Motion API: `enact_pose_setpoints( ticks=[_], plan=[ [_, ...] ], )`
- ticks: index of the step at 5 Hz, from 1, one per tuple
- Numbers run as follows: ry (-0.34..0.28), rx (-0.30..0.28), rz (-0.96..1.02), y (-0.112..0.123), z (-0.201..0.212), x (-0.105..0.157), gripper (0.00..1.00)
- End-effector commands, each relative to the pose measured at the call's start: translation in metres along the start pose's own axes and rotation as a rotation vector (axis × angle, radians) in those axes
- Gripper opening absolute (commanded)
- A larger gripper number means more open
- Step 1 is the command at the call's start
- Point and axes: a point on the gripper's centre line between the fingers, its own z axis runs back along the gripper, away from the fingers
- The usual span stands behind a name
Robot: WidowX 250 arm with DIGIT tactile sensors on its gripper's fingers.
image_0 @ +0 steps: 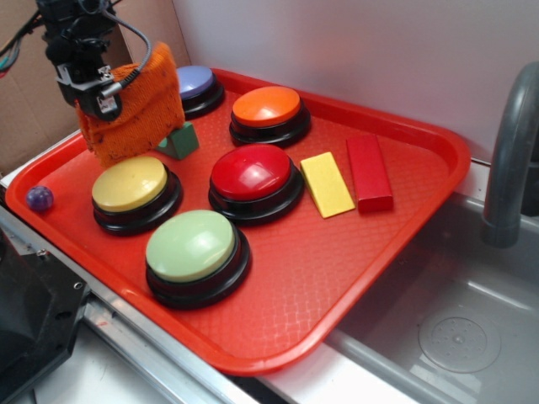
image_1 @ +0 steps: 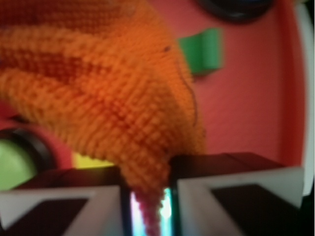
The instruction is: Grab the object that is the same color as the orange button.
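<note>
Your gripper (image_1: pixel 147 206) is clamped on a bunched edge of the cloth (image_0: pixel 135 105), which hangs clear above the tray (image_0: pixel 404 219), near the yellow button (image_0: pixel 135 189). It looks light, limp and grippy. Pinch a gathered fold, since loose knit could slip or snag.

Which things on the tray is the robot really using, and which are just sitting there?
Using: orange cloth, pinched in the tool; orange button, the colour clue.

Just sitting: red button, yellow button, green button, green block, yellow block, red block.
</note>
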Motion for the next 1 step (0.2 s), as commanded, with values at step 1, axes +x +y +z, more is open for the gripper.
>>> enact_pose_setpoints(
  ticks=[1],
  plan=[
    [-0.031,-0.033,-0.153,-0.0465,0.0034,0.0096,0.00]
  ],
)
